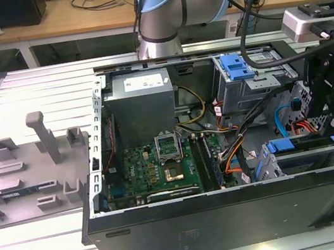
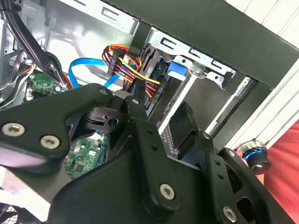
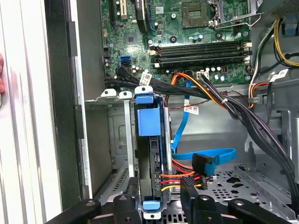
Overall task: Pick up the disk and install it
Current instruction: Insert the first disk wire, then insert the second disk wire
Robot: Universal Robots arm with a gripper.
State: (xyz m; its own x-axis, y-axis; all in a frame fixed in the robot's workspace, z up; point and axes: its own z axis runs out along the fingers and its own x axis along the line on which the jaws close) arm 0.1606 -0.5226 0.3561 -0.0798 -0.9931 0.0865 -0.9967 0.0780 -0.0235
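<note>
End effector (image 3: 161,205) is seen straddling the disk (image 3: 150,154), seated edge-on in the case's (image 1: 233,213) drive bay. Rigid, fairly heavy and fragile, it is best gripped by its blue-framed edges.

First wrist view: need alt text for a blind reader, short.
A disk with a blue frame stands on edge in a metal drive bay of an open computer case, just beyond the robot's black hand. Orange, yellow and blue cables run beside it, and a green motherboard lies beyond.
</note>
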